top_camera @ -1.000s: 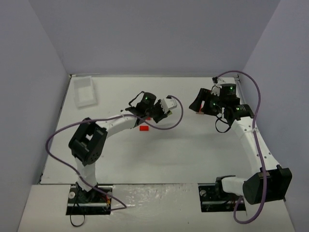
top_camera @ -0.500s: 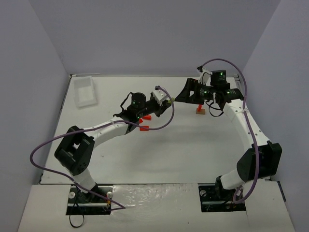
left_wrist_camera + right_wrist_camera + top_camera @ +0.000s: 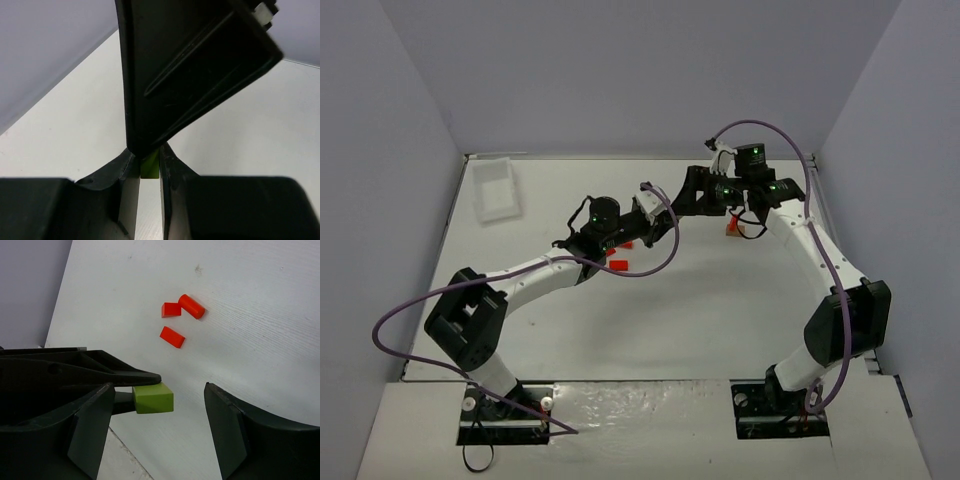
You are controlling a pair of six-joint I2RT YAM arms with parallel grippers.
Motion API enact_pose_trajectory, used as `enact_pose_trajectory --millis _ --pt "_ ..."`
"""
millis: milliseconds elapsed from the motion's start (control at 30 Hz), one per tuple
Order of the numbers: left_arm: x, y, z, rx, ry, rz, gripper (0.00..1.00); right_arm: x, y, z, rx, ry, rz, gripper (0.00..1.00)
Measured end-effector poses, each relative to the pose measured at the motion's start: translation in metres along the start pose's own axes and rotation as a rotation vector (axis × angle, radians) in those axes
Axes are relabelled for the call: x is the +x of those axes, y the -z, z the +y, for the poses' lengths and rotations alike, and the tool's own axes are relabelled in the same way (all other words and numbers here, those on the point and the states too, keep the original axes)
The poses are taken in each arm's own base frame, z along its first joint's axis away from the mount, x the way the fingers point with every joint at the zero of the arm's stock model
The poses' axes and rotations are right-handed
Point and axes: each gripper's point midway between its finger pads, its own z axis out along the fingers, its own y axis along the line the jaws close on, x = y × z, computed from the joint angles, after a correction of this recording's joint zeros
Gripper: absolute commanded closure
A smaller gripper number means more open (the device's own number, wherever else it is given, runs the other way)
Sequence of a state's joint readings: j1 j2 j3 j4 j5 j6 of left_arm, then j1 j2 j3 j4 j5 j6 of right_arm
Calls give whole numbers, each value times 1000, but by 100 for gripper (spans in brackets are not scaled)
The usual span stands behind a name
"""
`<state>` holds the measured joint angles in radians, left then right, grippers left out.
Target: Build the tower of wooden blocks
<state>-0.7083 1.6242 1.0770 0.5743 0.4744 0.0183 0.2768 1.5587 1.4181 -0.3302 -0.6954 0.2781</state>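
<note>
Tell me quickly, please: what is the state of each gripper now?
Left gripper: closed, holding the yellow-green stick.
Right gripper: open, holding nothing; the stick is between its fingers.

Even, bright overhead light; soft shadows; left wrist close-up blurred, dark; no glare.

In the right wrist view, one end of the pale yellow-green wooden stick (image 3: 155, 399) hidden inside the clamped black left gripper (image 3: 144, 389); fingers of the wide-apart black right gripper (image 3: 159, 435) cut off by the bottom edge. In the left wrist view, only a sliver of stick showing. From above, small tan wooden piece (image 3: 734, 230) half covered, shape unclear.
</note>
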Motion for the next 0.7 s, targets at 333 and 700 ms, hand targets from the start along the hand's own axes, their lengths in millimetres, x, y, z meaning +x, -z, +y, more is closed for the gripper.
enact_pose_trajectory --millis 333,700 --pt "-3 2 -3 2 22 -10 99 -1 -1 1 -12 22 4 76" --pt "12 6 -3 -21 73 7 6 -1 -4 -3 15 119 -2 100"
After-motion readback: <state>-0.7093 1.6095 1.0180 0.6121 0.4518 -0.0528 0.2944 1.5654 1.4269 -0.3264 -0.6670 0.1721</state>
